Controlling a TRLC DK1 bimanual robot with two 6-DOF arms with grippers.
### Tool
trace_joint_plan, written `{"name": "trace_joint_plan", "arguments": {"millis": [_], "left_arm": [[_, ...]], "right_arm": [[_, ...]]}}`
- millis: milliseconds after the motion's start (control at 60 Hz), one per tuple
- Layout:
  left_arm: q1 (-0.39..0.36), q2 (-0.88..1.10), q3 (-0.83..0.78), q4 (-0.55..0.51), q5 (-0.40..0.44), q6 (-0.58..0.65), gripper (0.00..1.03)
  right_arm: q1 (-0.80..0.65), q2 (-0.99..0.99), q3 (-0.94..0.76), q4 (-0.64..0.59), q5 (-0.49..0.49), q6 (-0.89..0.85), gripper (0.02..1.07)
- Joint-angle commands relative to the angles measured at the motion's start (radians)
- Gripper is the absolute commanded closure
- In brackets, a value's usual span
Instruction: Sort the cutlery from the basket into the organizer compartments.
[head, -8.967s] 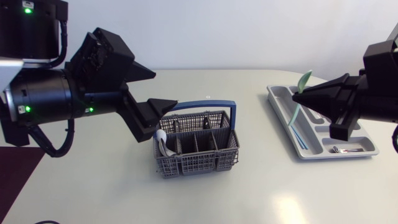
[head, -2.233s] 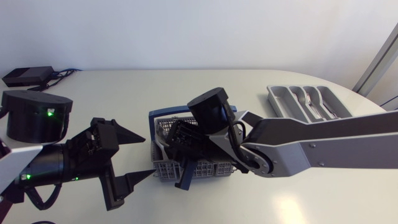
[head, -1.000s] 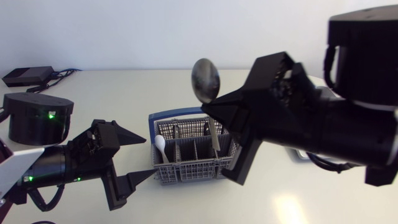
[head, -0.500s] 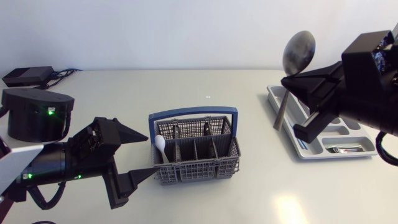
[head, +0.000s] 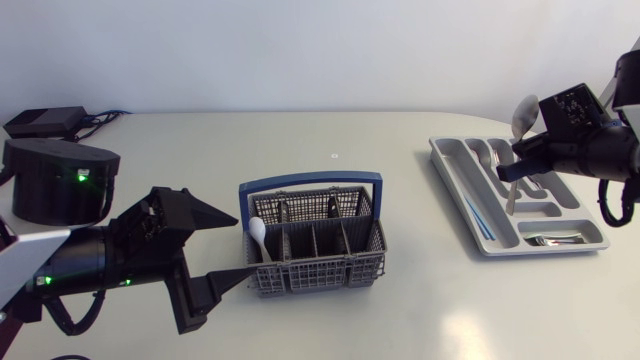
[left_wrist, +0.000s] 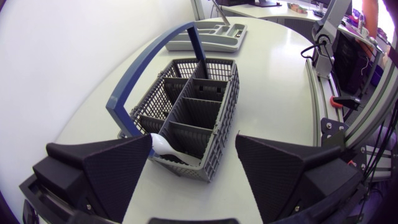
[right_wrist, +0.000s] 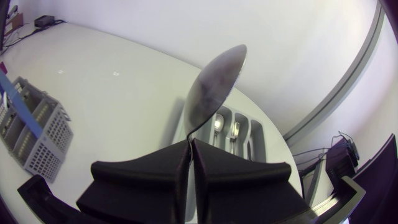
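Note:
The grey wire basket (head: 315, 245) with a blue handle stands mid-table; a white plastic spoon (head: 258, 232) leans in its left end compartment. My left gripper (head: 238, 252) is open just left of the basket, which lies ahead of its fingers in the left wrist view (left_wrist: 193, 109), white spoon (left_wrist: 163, 146) nearest. My right gripper (head: 507, 165) is shut on a metal spoon (head: 522, 118), held bowl-up above the grey organizer (head: 480, 235) at the right. In the right wrist view the spoon (right_wrist: 214, 87) rises from the shut gripper (right_wrist: 189, 149), with the organizer (right_wrist: 258, 134) behind.
The organizer holds metal cutlery in its far compartments (head: 500, 152), a piece in the near end compartment (head: 560, 241) and a blue-green item along its left slot (head: 478, 215). A black box (head: 45, 122) with cables lies at the table's far left.
My right arm has carried the metal spoon to the right and away from the camera, from beside the organizer's left edge to over its middle. The left arm has moved lower.

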Motion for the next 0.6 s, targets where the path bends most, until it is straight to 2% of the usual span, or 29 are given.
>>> {"name": "trace_joint_plan", "arguments": {"millis": [0, 333, 417, 583], "left_arm": [[-0.009, 0.013, 0.036, -0.012, -0.002, -0.017, 0.11], [-0.012, 0.016, 0.039, -0.013, -0.001, -0.017, 0.11], [-0.012, 0.017, 0.039, -0.016, -0.002, -0.017, 0.11], [-0.016, 0.023, 0.039, -0.016, -0.001, -0.017, 0.11]], "right_arm": [[-0.020, 0.095, 0.074, 0.035, 0.045, -0.002, 1.01], [-0.009, 0.448, 0.274, 0.098, 0.287, 0.046, 1.01], [-0.002, 0.543, 0.361, 0.069, 0.350, 0.056, 1.01], [0.015, 0.660, 0.496, -0.011, 0.408, 0.104, 1.01]]}}
